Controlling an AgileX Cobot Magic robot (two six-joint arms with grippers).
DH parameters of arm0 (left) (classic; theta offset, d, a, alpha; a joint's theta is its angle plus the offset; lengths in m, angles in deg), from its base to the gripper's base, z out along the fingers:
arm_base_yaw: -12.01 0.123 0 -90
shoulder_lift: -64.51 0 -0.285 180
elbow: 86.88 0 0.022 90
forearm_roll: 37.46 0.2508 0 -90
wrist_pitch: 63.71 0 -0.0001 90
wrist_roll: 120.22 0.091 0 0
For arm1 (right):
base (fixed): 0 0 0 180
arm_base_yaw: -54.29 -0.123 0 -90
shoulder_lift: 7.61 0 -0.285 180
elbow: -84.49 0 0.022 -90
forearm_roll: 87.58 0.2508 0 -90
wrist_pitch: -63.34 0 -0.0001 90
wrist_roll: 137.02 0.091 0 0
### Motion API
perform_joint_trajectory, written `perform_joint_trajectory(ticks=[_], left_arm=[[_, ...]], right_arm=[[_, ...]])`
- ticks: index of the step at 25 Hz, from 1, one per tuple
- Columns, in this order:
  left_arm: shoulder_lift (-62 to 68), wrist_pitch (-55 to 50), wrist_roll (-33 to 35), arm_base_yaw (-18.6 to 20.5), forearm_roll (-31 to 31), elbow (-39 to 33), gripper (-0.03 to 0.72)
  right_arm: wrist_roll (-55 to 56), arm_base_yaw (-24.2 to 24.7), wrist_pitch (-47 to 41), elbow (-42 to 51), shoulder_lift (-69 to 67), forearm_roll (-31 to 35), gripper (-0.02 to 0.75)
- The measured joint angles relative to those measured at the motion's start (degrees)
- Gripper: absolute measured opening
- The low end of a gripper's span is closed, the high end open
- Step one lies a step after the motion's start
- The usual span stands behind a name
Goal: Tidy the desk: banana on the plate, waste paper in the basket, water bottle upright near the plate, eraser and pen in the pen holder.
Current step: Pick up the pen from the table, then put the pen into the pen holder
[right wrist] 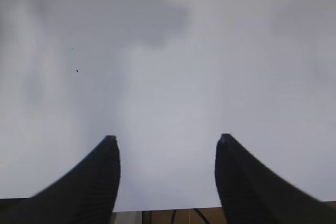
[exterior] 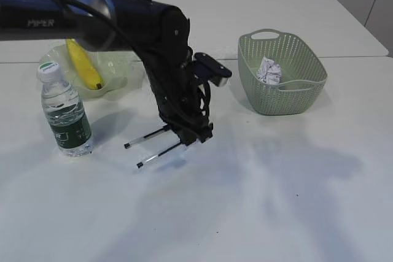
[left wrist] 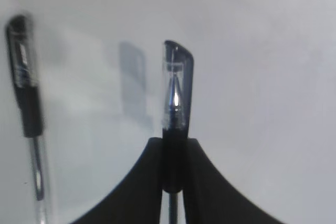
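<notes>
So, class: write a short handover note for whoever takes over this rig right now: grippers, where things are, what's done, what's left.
Left gripper: shut on a pen just above the desk.
Right gripper: open, empty.
Second pen lies beside it.
Done: banana on the plate, waste paper in the basket, water bottle upright by the plate.
Left: both pens; pen holder and eraser not in view.

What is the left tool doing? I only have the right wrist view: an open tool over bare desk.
Observer: The left tool is shut on a pen; a second pen lies beside it on the desk.
Operator: Is the banana placed?
Observer: Yes, the banana lies on the plate.
Operator: And the waste paper?
Observer: The waste paper sits in the basket.
</notes>
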Motion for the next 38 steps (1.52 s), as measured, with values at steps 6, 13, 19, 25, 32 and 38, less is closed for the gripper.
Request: perform_joint_trajectory(ticks=[6, 13, 19, 25, 32, 38], left_arm=[[-3.64, 3.33, 0.0, 2.58, -0.88, 0.26, 0.044], [-4.85, 10.69, 0.0, 9.77, -11.31, 0.26, 0.044], [-4.85, 20.18, 2.14, 12.99, -15.77, 0.26, 0.044], [-4.85, 31.82, 3.97, 12.99, -18.03, 0.26, 0.044], [-4.85, 43.38, 4.0, 12.99, -19.49, 0.26, 0.044], [-4.85, 51.9, 4.0, 12.99, -19.83, 0.26, 0.043]], right_arm=[[0.0, 0.0, 0.0, 0.0, 0.0, 0.0, 0.428], [-0.11, 0.0, 0.0, 0.0, 0.0, 0.0, 0.428], [-0.09, 0.0, 0.0, 0.0, -0.36, 0.0, 0.428], [-0.09, 0.0, 0.0, 0.0, -1.25, 0.0, 0.428], [-0.12, 0.0, 0.0, 0.0, -1.88, 0.0, 0.428], [-0.12, 0.0, 0.0, 0.0, -1.88, 0.0, 0.428]])
